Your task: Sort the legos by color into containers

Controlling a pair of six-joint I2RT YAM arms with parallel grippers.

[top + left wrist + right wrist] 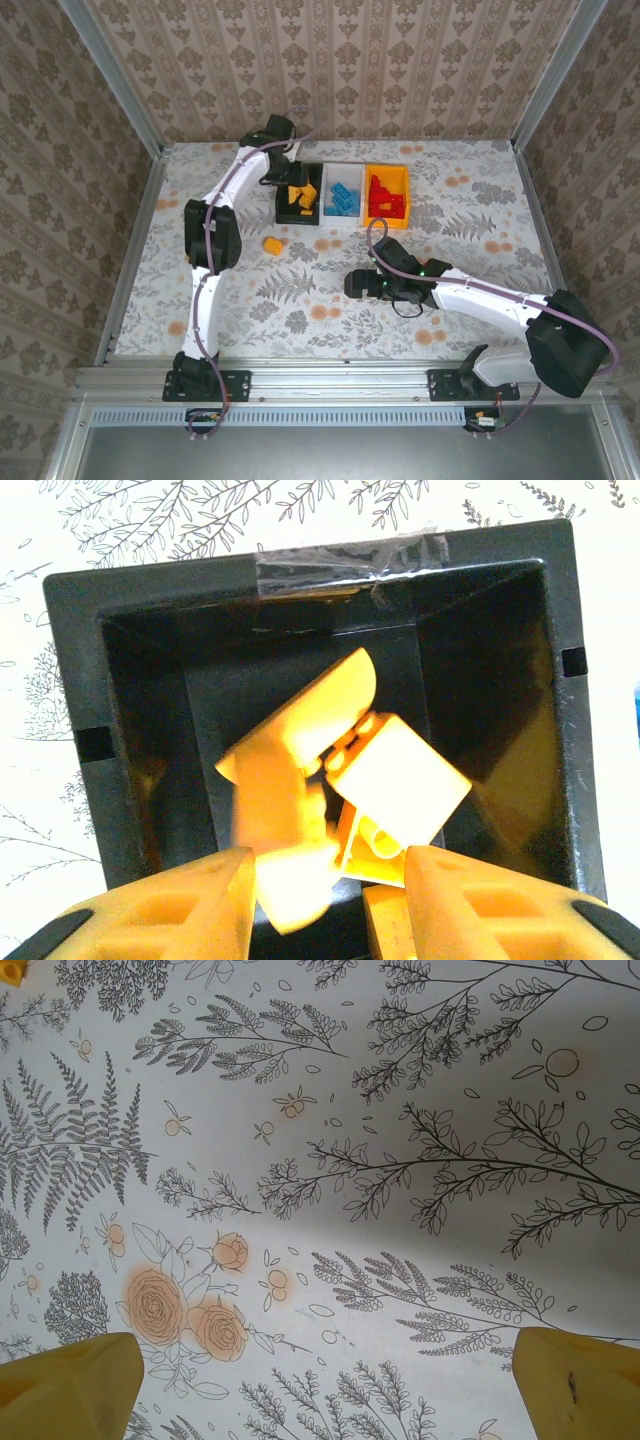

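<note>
Over the black bin (150, 590), left tool (328, 865) hangs released; right tool (328, 1360) spread empty

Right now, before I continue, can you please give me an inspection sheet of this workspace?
Surface: floral tablecloth, lying flat.
Job's things: black bin holds yellow bricks; white bin holds blue bricks; orange-yellow bin holds red bricks; one loose yellow brick lies on the cloth.
Clutter: nothing seen.
Grippers: left gripper open above the black bin; right gripper open over bare cloth.
Cables: purple cables run along both arms.
Surroundings: patterned walls, metal frame.
</note>
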